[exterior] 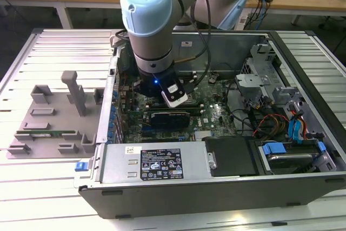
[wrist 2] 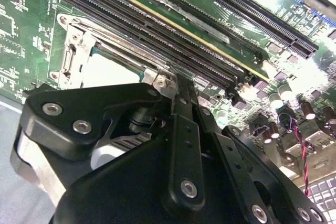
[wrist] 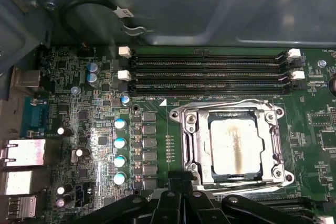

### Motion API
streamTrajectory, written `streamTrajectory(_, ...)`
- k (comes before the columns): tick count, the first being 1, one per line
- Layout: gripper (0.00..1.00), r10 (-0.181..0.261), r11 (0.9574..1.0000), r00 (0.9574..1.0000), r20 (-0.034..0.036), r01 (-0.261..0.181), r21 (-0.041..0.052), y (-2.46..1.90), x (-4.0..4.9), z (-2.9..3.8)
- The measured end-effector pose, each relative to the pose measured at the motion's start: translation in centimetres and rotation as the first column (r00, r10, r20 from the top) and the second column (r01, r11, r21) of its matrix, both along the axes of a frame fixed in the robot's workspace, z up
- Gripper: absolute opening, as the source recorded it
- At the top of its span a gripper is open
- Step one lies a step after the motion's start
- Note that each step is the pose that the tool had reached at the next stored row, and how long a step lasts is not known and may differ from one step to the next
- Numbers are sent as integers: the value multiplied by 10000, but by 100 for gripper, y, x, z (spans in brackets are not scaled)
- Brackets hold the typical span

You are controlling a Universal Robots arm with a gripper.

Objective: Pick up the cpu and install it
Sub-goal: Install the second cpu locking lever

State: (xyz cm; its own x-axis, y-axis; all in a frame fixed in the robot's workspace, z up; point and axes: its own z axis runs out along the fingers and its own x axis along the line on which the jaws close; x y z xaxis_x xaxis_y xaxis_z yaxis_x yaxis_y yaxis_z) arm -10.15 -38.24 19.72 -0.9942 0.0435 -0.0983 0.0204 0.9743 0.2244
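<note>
Plainly, printed matter is scarce: a black-and-white label (exterior: 161,164) sits on the metal cover at the case (exterior: 216,196) edge, well apart from the gripper (wrist: 178,183), and a small white tag (wrist: 122,12) wraps a black cable beyond the memory slots (wrist: 210,72); neither is legible enough to report. The arm (exterior: 151,20) points its wrist straight down into the open case over the motherboard. In both wrist views the gripper (wrist 2: 172,80) looks closed, its tips together with nothing held. The cpu (wrist: 236,145) lies flat in its socket (wrist: 231,109), silvery top up, just beside and below the fingertips, which hover near one socket corner. A grey tray (exterior: 48,117) lies outside the case, well away.
</note>
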Motion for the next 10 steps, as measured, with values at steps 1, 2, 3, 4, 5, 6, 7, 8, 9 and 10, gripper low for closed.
streamTrajectory(1, 11, 1, 10000, 10000, 2, -1, -2, 0, -2, -1)
streamTrajectory(2, 11, 0, 10000, 10000, 2, 0, -6, -1, -3, 7)
streamTrajectory(3, 11, -1, 10000, 10000, 2, 1, -8, 0, -3, 20)
streamTrajectory(4, 11, -2, 10000, 10000, 1, 2, -11, 0, -3, 96)
streamTrajectory(5, 11, -3, 10000, 10000, 0, 3, -14, 0, -1, 189)
streamTrajectory(6, 11, -16, 10000, 10000, 3, 16, -10, 7, 1, 207)
streamTrajectory(7, 11, -40, 10000, 10000, 1, 40, -13, 16, 1, 217)
streamTrajectory(8, 11, -82, 10000, 10000, 1, 82, -15, 28, 5, 231)
streamTrajectory(9, 11, -136, 9999, 9999, 1, 136, -15, 37, 23, 244)
streamTrajectory(10, 11, -169, 9999, 9999, -1, 169, -34, 38, 54, 245)
